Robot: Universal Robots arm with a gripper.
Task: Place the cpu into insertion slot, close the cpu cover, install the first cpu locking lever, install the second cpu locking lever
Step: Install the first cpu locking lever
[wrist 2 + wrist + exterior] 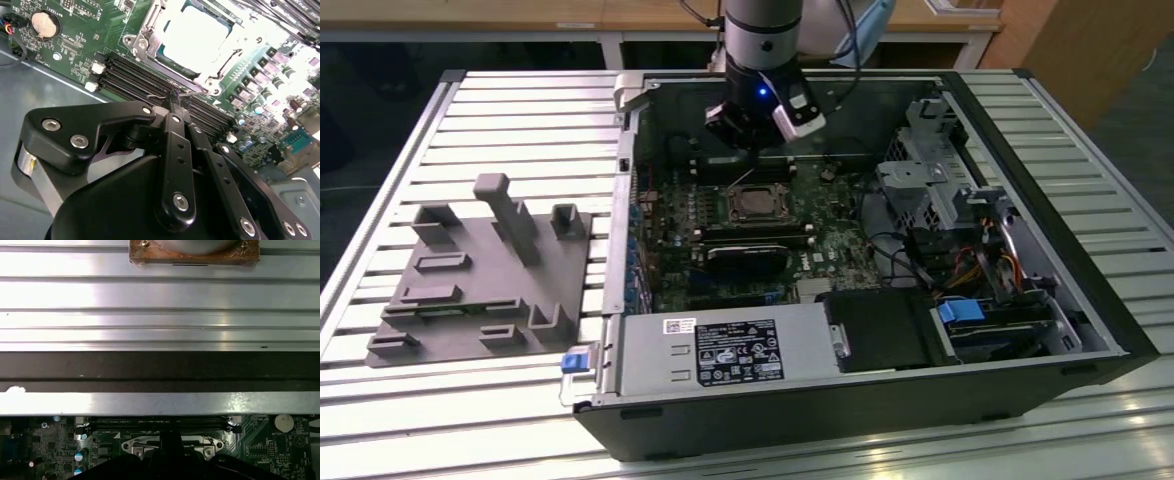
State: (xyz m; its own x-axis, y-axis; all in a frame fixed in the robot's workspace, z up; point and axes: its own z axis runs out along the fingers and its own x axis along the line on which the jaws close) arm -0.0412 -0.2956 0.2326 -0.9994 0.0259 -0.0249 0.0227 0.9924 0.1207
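The cpu [197, 35] lies flat in the insertion slot [754, 205], its metal top glaring bright in the second wrist view. The silvery cpu cover [145, 37] lies down around it as a frame. My gripper [174, 96] is right beside the socket's edge, above the memory slots, with its black fingers [172, 130] drawn together. A thin wire cpu locking lever [192, 92] runs across at the fingertips and looks pinched between them. In the exterior view my gripper [750, 150] hangs inside the open computer case, just behind the socket. In the first wrist view the socket [170, 444] sits just past the fingers.
Long black memory slots [135, 75] flank the socket. A coin battery [42, 24] sits on the board. The case holds a power supply [720, 352] in front and a drive cage [927, 170] at the exterior view's right. A grey fixture block [480, 270] stands on the slatted table [494, 120].
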